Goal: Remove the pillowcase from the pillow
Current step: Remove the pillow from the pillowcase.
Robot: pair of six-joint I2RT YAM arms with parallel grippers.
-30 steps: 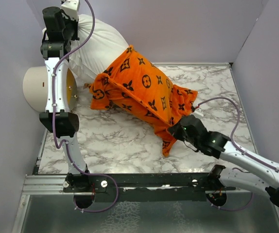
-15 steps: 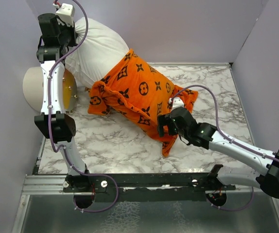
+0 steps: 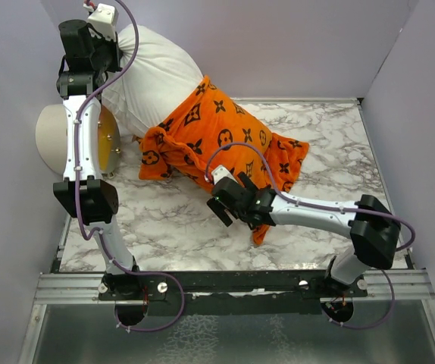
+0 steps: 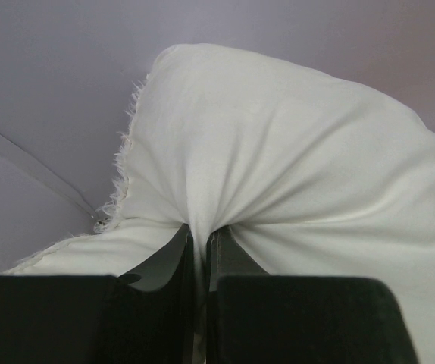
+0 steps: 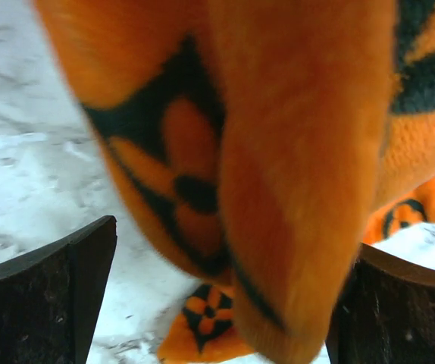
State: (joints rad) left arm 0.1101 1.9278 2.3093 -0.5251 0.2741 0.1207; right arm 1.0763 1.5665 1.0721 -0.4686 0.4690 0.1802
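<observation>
Pillow (image 3: 153,76) is lying half-bared. Pillowcase (image 3: 225,136) is covering the pillow's lower half and trailing off its low end. Left gripper (image 4: 200,241) is pinching the pillow's bare top end, clamped tight. Right gripper (image 5: 236,250) is sitting wide open below the pillow's covered end, with a pillowcase fold hanging between its jaws, unclamped.

A white marble-patterned tabletop with grey veins (image 3: 179,220) is boxed in by plain pale lilac-grey wall panels (image 3: 301,45) at the back and both sides. A silver metal rail (image 3: 66,288) runs along its near edge, a dull textured metal sheet (image 3: 225,341) just beyond it. The light is soft and even.
</observation>
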